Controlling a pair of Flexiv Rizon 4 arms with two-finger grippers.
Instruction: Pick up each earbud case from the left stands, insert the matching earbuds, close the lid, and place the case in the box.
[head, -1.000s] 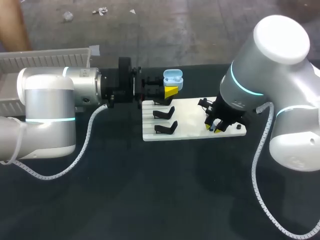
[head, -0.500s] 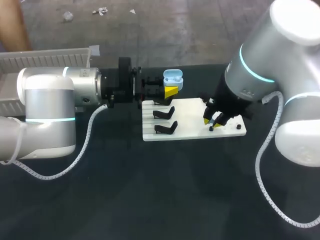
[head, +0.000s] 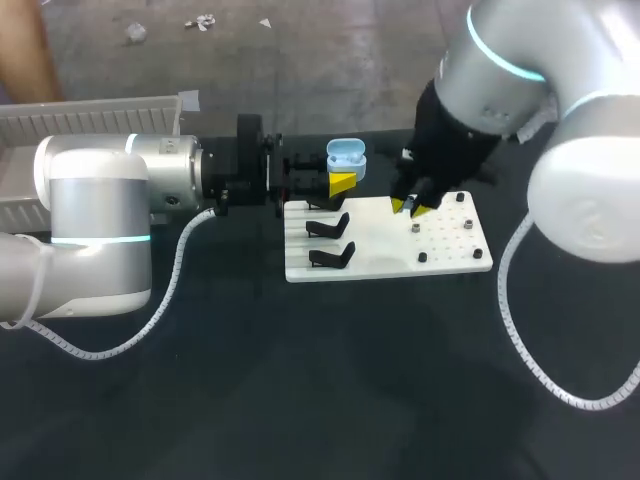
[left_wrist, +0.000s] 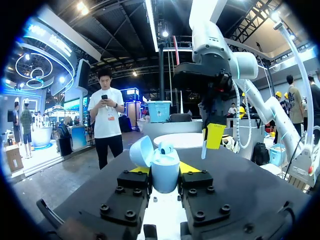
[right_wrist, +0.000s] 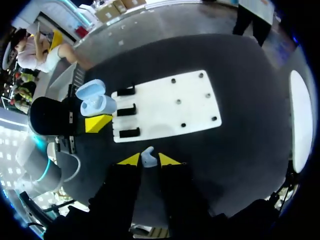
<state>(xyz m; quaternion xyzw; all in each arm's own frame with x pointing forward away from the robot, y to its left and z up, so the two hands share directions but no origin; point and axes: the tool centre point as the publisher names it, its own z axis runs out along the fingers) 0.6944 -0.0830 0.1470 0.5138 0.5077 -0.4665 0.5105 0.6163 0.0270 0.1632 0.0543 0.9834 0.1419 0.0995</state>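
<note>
Pale-blue plastic earbud case (head: 347, 158), lid hinged open, was held clear of the table just past the far edge of the white board (head: 380, 262). It was clamped from both sides by the left gripper (left_wrist: 164, 174), yellow tips pressed to its flanks. Case and left arm had not shifted over the last second. A rounded shape in the case's well looked like one bud already seated, though this could not be confirmed. Item in transit: one small pale-blue earbud (right_wrist: 147, 155), pinched between the closed tips of the right gripper (head: 411, 207). Change recorded: a second earlier that gripper sat low over the right part of the board among the pegs (head: 421, 257). It had since lifted and travelled back and to the left, ending above the board's far edge, near the case but apart from it. Judged meaning: the bud had been picked from its peg and the carry toward the open case was under way. Insertion, lid closing and boxing were not yet done. Three black stands (head: 329, 227) on the board's left part stood empty. Pale box (head: 95, 112) lay at the table's far left behind the left arm, contents not visible.
</note>
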